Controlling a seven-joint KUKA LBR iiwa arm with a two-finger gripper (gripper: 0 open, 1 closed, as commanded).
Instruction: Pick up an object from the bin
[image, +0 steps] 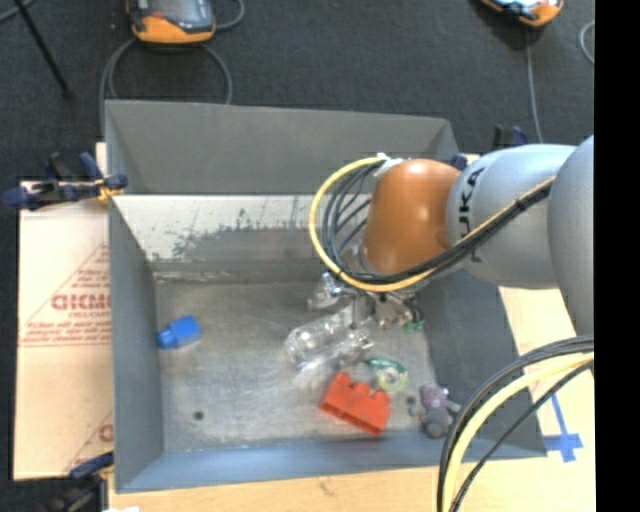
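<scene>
My gripper (352, 305) hangs low in the middle right of the bin, under the arm's orange cover. Right below it and slightly to the left lies a clear, crumpled plastic thing (315, 345), touching or nearly touching the gripper's metal parts. A red block (355, 403) rests on the bin floor just in front of the clear thing. A small green and white ring-like piece (388, 374) lies to the right of the clear thing.
A small blue block (179, 333) lies alone at the bin's left side. A grey-purple little figure (436, 410) sits in the front right corner. The arm and its looped cables cover the bin's back right part.
</scene>
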